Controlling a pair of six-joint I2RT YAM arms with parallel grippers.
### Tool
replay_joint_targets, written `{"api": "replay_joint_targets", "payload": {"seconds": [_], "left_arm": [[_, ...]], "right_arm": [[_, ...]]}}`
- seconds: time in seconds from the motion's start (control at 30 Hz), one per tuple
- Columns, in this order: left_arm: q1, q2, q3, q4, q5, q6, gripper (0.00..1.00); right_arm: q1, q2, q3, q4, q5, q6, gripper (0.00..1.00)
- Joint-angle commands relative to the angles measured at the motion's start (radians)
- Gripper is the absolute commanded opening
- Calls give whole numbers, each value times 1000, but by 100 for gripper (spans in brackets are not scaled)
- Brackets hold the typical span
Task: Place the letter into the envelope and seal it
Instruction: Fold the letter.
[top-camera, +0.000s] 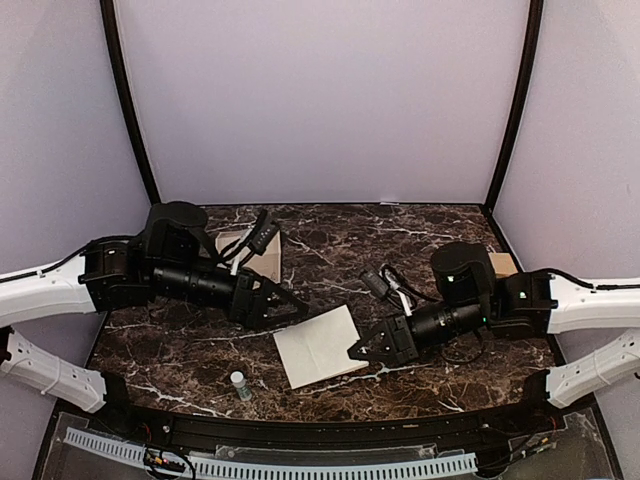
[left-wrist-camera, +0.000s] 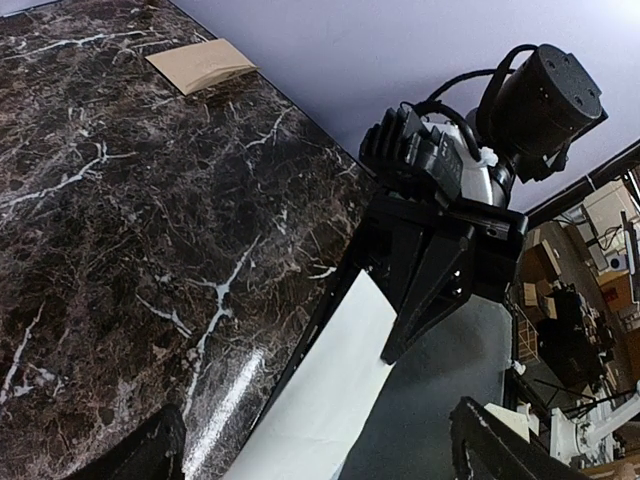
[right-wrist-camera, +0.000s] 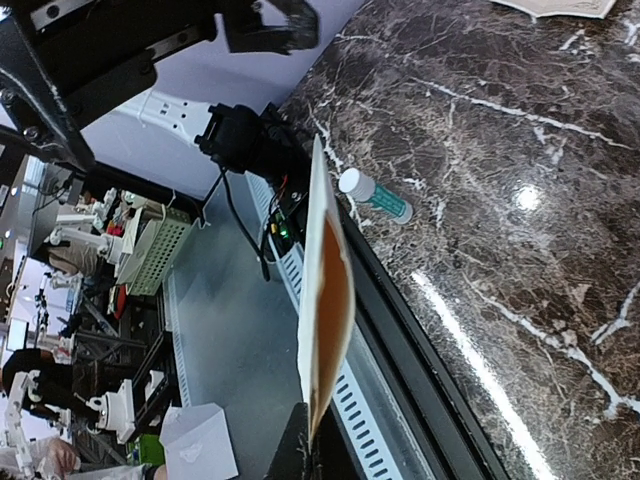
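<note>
From above, your left gripper (top-camera: 290, 305) stands spread wide and empty, behind and right of the glue stick (top-camera: 239, 384). The right gripper (top-camera: 358, 352) is pinched tight on the right edge of the letter (top-camera: 318, 348), just right of that stick. Dark marble table (top-camera: 400, 230) shows behind both arms.

Left wrist: the envelope (left-wrist-camera: 200, 65) lies flat by the back wall, well apart from the stick (from above, only a corner shows).

Right wrist: the letter appears edge-on, crossing the table's front rim beside the stick.
</note>
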Motion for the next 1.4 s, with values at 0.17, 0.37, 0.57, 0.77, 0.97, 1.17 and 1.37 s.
{"api": "replay_joint_targets", "payload": {"seconds": [0.17,0.37,0.57,0.77,0.97,1.17,1.37], "left_arm": [[-47,40,33,41,188,51,91],[-60,64,30,27,191,56,68],[-61,65,27,38,192,57,48],[-63,67,18,43,201,54,43],[-64,69,17,37,206,52,35],[-64,77,20,36,209,54,33],[-64,88,26,34,212,58,35]], "right_arm": [[46,38,89,58,-68,-47,0],[48,30,99,44,-72,-53,0],[47,18,108,9,-59,-59,0],[47,25,126,-30,-49,-75,0],[46,40,167,-89,-44,-107,0],[47,50,185,-120,-50,-123,0],[47,55,185,-133,-58,-129,0]]}}
